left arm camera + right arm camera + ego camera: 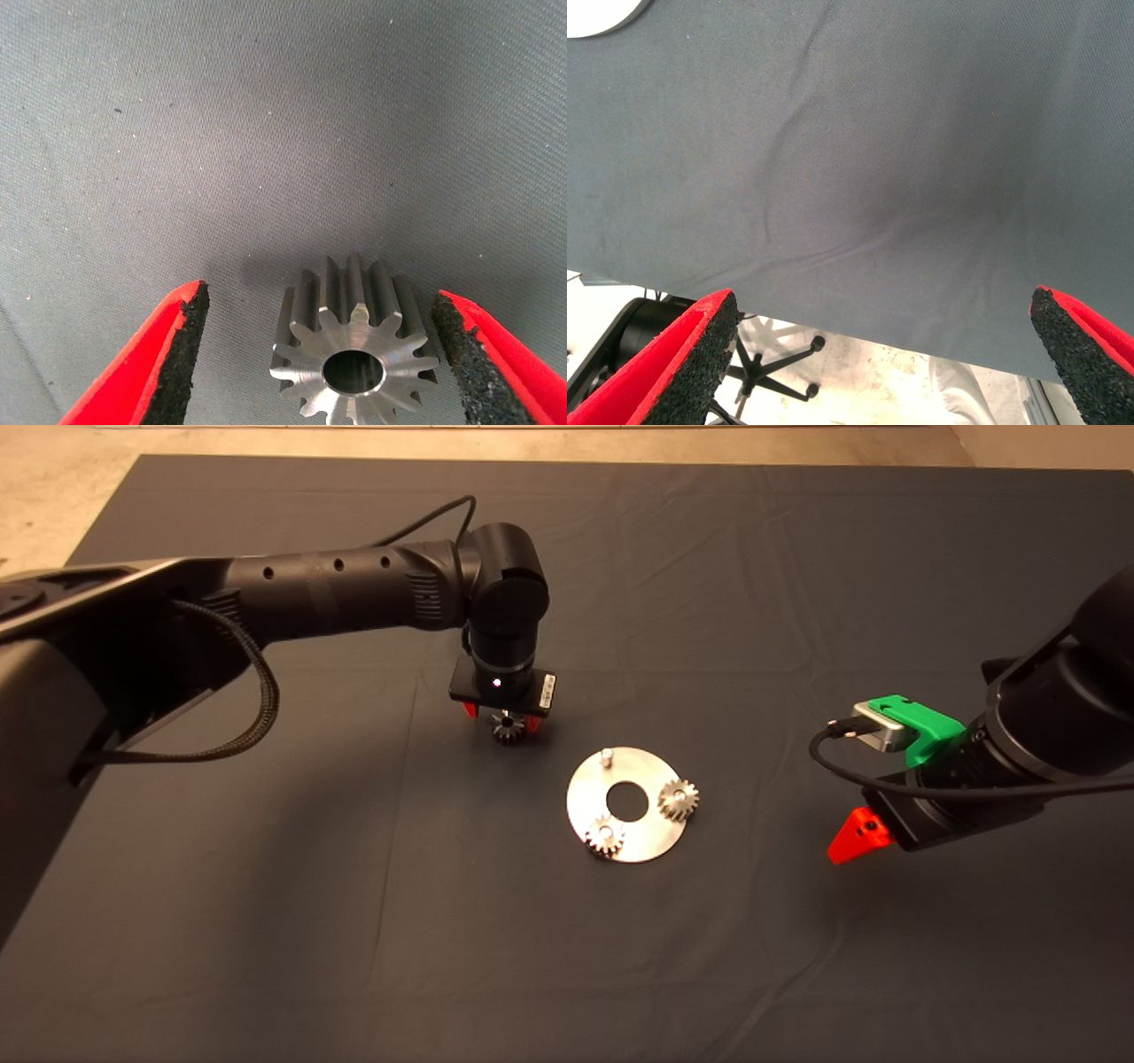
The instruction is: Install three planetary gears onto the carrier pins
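The tabletop is being covered almost edge to edge by a dark mat, creased in long shallow folds (most plainly toward the far side). A flat round shiny disc with a large central hole is lying near the mat's middle. A loose gear is being borne directly by the cloth, near the disc but apart from it, on its far left side; in the left wrist view the gear is seen lying flat, bore upward.

No text can be read; the white label on the left wrist is illegible.
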`<state>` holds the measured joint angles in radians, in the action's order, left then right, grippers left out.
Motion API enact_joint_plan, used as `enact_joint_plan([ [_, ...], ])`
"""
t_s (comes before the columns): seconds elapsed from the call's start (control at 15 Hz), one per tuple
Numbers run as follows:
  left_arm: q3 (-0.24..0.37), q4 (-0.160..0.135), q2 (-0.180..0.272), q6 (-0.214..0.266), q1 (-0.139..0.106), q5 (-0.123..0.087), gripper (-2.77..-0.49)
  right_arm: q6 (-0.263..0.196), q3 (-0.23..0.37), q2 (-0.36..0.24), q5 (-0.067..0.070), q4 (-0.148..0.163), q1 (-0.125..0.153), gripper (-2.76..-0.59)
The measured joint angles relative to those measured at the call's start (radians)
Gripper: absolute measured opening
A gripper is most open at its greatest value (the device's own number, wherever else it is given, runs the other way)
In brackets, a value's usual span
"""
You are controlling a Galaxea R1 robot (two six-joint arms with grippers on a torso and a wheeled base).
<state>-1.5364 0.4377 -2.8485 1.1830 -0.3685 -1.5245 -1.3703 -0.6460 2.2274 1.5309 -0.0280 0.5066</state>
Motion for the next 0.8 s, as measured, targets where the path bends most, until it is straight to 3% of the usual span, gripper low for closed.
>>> enact_joint_plan([
  [0.47, 0.0, 0.0, -0.002, -0.002, 0.0, 0.0, -1.57, 0.0, 0.0, 0.0, 0.0, 0.0, 0.0, -0.89],
  [0.6, 0.0, 0.0, -0.002, -0.002, 0.0, 0.0, -1.73, 0.0, 0.0, 0.0, 0.0, 0.0, 0.0, -0.89],
  [0.8, 0.0, 0.0, -0.002, -0.002, 0.0, 0.0, -1.73, 0.0, 0.0, 0.0, 0.0, 0.0, 0.0, -0.89],
])
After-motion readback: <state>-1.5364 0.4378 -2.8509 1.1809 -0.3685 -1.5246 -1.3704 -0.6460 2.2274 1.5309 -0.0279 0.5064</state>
